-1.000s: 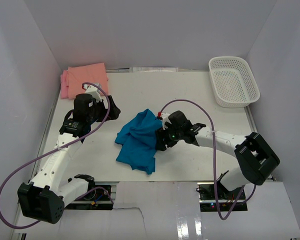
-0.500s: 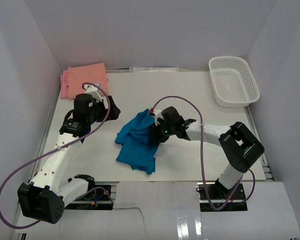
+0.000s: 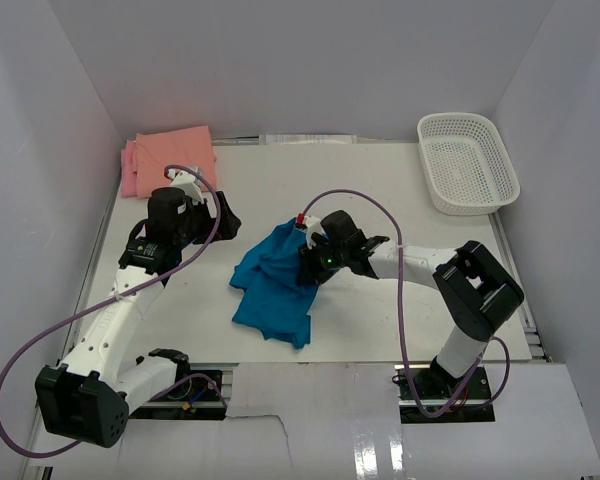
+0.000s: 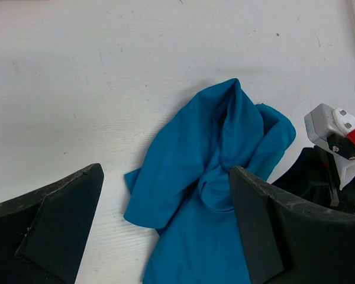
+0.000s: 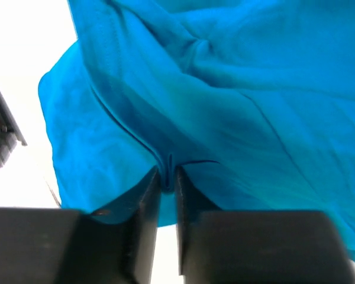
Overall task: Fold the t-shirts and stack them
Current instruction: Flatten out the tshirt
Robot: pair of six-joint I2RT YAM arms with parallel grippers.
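**Right gripper nipped the crumpled teal tee while the left waited wide**

At the far-left corner of the table [image 3: 380, 180] we saw the salmon-orange t-shirt [image 3: 176, 155] lying folded, with the pink t-shirt [image 3: 129, 170] showing along its left edge. We judged this to be the stack that the next tee should join.

The left gripper [image 3: 223, 217] hovered just right of that stack. Its jaws were spread wide and held nothing (probably waiting to take a second corner).

The teal-blue t-shirt [image 3: 272, 280] lay crumpled near the middle of the table, between the two arms, and was not yet spread flat.

At the shirt's right edge, the right gripper [image 5: 167, 177] had its fingers [image 5: 147, 201] brought to a narrow slit, with a ridge of teal cloth pinched between them. We read that as a grip for lifting or pulling the cloth out flat.

The white mesh basket [image 3: 456, 118] sat well apart at the far-right corner.
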